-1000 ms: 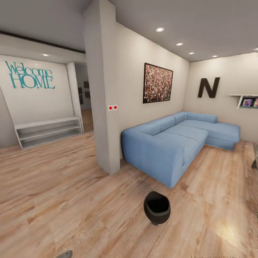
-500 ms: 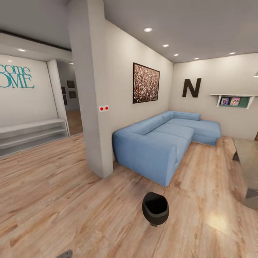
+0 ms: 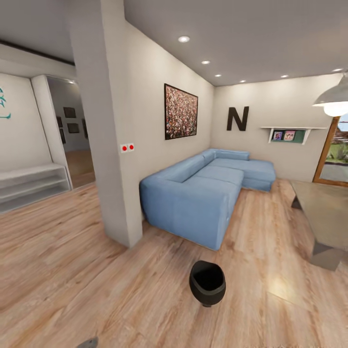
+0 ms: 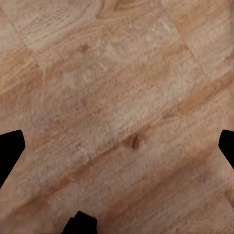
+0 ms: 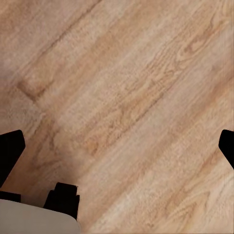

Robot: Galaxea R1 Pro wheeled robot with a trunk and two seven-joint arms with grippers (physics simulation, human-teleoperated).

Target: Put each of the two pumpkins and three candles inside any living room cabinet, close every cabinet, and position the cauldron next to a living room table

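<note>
The cauldron (image 3: 207, 282), a small round black pot with a bulging belly and a wide dark mouth, stood alone on the plank floor (image 3: 72, 270) straight ahead of the robot and low in the head view, roughly on its centre line, so neither arm looked clearly the nearer. The tabletop (image 3: 323, 215), a long, low slab with a glossy grey reflective face, lay well apart from the pot, off to the robot's right and further into the room, its long axis running away from the camera; by that layout, the cauldron would have to travel rightward and forward to end up beside it. Between and beyond them sat a blue L-shaped sofa (image 3: 203, 193) of soft matte upholstery, its near end just beside a plain white pillar (image 3: 104, 145). The left hand (image 4: 117, 146) hung over bare floor in its wrist view, fingertips (image 4: 9, 151) dark at the frame's edges and set wide apart, released and grasping nothing. The right hand (image 5: 117, 146) was likewise spread and empty above warm, knotted wood grain, its fingertips (image 5: 10, 150) well apart. A speckled framed picture (image 3: 181, 111) and a black letter N (image 3: 238, 119) hung on the pale walls, with a pendant lamp (image 3: 333, 99) at the right edge. The pot appeared rigid and smooth, probably easiest gripped at its rim.
</note>
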